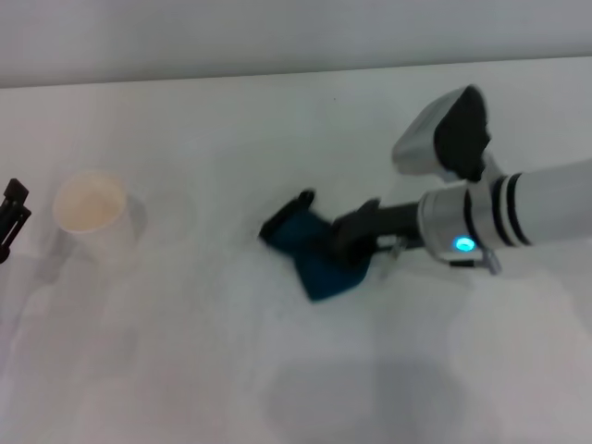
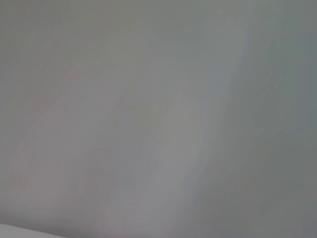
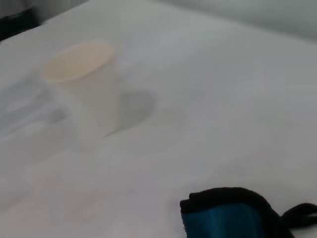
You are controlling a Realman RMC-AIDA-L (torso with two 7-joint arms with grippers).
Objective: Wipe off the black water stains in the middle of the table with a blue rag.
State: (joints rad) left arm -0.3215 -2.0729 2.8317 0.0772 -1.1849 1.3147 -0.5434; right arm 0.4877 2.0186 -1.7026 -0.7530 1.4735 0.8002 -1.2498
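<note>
The blue rag (image 1: pixel 316 252) lies crumpled on the white table (image 1: pixel 277 361) near the middle, with its black loop (image 1: pixel 302 198) sticking out at the far side. My right gripper (image 1: pixel 353 242) reaches in from the right and is shut on the rag, pressing it to the tabletop. The rag's black-edged corner also shows in the right wrist view (image 3: pixel 233 213). The black water stains are not visible. My left gripper (image 1: pixel 11 217) is parked at the left edge of the table.
A white paper cup (image 1: pixel 91 215) stands upright at the left of the table, also in the right wrist view (image 3: pixel 86 87). The left wrist view shows only a blank grey surface.
</note>
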